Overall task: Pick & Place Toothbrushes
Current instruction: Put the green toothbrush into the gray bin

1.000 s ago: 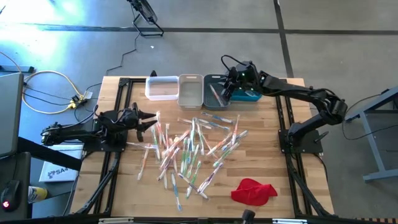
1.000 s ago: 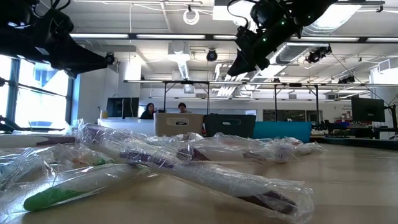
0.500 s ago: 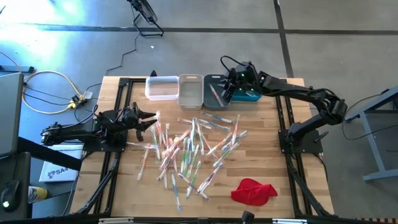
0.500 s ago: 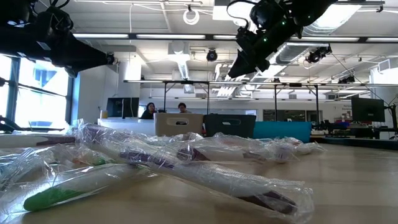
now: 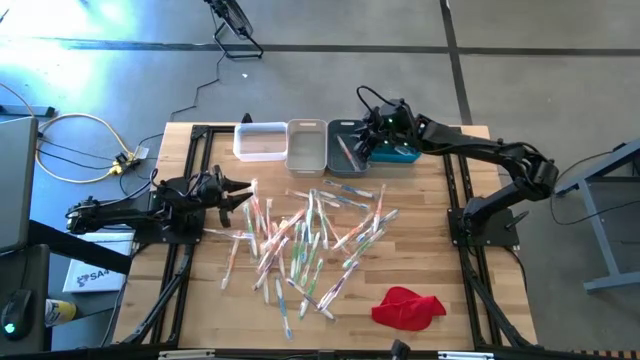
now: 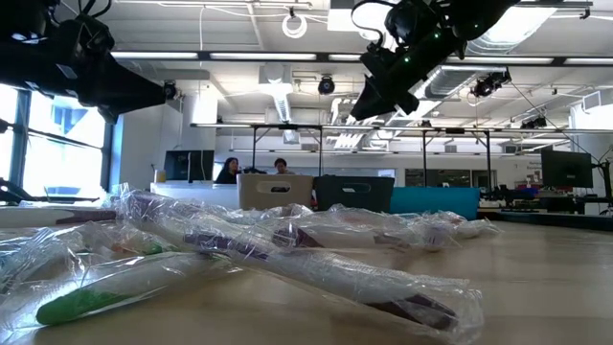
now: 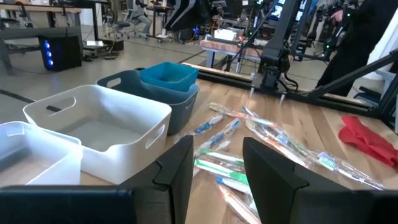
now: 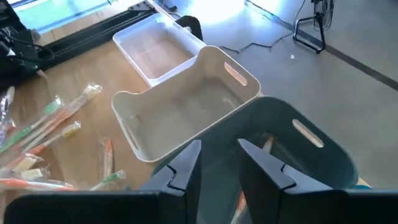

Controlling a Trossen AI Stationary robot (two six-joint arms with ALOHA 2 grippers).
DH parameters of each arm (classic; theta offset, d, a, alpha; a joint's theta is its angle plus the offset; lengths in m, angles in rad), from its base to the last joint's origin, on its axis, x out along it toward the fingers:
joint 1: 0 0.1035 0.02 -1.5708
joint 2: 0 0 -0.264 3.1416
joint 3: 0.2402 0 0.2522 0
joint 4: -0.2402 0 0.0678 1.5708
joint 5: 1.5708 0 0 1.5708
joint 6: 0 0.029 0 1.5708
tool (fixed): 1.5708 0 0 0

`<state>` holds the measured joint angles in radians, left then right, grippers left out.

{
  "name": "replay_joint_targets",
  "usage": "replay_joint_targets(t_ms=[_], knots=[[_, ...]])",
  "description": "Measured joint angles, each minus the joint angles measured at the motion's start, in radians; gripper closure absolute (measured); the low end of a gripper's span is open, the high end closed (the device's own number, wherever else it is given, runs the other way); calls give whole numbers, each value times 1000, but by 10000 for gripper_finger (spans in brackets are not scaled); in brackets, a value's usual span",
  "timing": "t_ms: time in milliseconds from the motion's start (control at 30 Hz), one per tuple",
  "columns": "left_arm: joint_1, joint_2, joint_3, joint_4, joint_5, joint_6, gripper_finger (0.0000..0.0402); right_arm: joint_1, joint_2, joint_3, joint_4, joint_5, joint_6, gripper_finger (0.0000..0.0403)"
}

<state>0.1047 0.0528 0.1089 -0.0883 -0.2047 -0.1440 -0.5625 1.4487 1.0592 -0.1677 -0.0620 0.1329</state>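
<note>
Many wrapped toothbrushes (image 5: 300, 235) lie in a loose heap on the middle of the wooden table, and they also show in the left wrist view (image 7: 249, 155). One toothbrush (image 5: 347, 152) lies inside the grey bin (image 5: 352, 126). My right gripper (image 5: 362, 147) hangs above that grey bin (image 8: 311, 155), open, with nothing between its fingers. My left gripper (image 5: 243, 188) stays level at the table's left side, beside the heap. It is open (image 7: 214, 180) and holds nothing.
Four bins stand in a row along the far edge: white (image 5: 258, 141), beige (image 5: 306, 146), grey, and blue (image 5: 398, 154). A red cloth (image 5: 408, 306) lies near the front right corner. Bare wood shows at the table's right side and near its front edge.
My right gripper has rolled a little about its own pointing line while staying above the grey bin. Its fingers keep the same gap.
</note>
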Motion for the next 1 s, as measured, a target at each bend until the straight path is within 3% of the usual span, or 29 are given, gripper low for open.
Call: replay_joint_targets(t_ms=[300, 400, 733, 1000], knots=[[0, 0, 0, -23, 1, 0, 265, 0, -100, 0, 5, -148, -29, 310], [0, 0, 0, -23, 1, 0, 265, 14, -150, -13, 19, -150, -36, 310], [0, 0, 0, -22, 1, 0, 265, 33, -411, -254, 201, -147, -25, 310], [0, 0, 0, -19, 3, -23, 265, 33, -650, -389, 211, -148, -23, 310]])
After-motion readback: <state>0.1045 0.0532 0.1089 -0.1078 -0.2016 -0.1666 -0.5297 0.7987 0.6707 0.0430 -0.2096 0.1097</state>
